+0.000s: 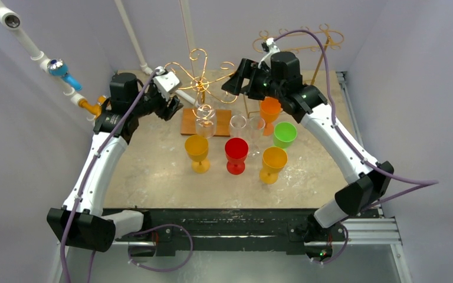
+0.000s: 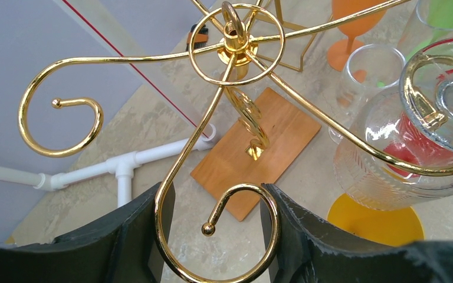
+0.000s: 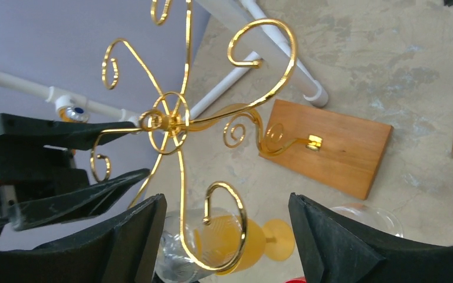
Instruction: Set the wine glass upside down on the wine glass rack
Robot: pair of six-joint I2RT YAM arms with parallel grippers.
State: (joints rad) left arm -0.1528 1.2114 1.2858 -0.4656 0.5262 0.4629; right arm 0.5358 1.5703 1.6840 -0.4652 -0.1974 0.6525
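The gold wire wine glass rack stands on a wooden base. A clear wine glass hangs upside down from one of its curled hooks, foot in the hook and bowl down. In the right wrist view that wine glass shows below a hook. My right gripper is open, its fingers wide on either side of the hook and touching nothing. My left gripper is shut on another curled hook of the rack, both fingers against the wire loop.
Upright glasses stand in front of the rack: yellow, red, amber, green, orange, and two clear ones. A second gold rack stands at the back right. White pipes run along the left wall.
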